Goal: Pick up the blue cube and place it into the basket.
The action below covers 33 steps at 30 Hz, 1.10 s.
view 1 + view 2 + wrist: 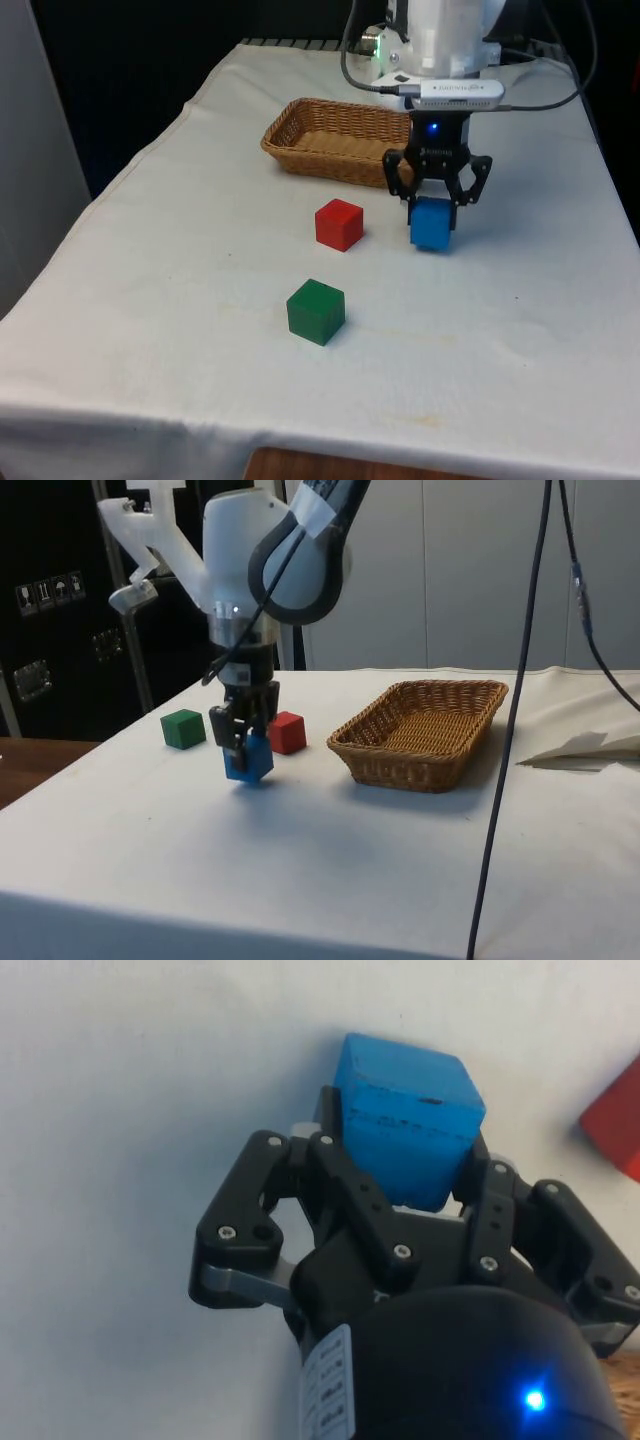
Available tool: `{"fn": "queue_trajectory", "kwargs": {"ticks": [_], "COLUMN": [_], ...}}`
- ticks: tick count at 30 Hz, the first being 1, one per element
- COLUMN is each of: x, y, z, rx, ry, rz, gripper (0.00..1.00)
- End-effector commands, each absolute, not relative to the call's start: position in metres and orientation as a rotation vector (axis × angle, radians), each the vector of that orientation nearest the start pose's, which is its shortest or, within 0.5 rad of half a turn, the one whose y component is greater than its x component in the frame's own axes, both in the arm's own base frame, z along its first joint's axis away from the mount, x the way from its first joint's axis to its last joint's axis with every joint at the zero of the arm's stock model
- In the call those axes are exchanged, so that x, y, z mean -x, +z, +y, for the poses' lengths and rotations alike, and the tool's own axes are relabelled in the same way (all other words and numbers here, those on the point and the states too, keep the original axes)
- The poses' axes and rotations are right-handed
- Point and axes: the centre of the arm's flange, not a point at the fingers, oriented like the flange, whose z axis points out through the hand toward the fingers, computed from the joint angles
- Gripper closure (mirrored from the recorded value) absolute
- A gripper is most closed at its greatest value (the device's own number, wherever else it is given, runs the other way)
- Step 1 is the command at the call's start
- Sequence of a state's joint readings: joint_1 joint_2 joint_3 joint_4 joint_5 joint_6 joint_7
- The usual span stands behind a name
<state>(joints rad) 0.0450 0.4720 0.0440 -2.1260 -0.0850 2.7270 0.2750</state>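
Observation:
My black gripper [434,213] is shut on the blue cube [432,224], which hangs tilted just above the white cloth, as the side view shows [249,760]. In the wrist view the blue cube [408,1130] sits clamped between the two fingers of the gripper [400,1175]. The wicker basket [300,125] lies behind the gripper, toward the front view's left, and holds nothing; in the side view the basket [425,765] is well apart from the cube.
A red cube [339,223] rests on the cloth beside the blue one, at the front view's left. A green cube [316,311] sits nearer the front edge. Cables [520,680] hang down near the basket in the side view.

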Motion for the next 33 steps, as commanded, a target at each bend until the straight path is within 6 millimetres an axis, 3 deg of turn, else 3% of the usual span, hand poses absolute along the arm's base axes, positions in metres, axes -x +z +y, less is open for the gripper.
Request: {"fn": "queue_trajectory", "kwargs": {"ticks": [1,18,33], "x": [-0.583,-0.564,-0.541], "y": [0.199,0.234,0.264], "z": [0.054,0.044,0.018], "rx": [3.126,3.136,3.161], "ry": [-0.203,-0.220,-0.227], "rz": [0.184,0.186,0.185], "gripper": [0.98,0.98,0.98]}}
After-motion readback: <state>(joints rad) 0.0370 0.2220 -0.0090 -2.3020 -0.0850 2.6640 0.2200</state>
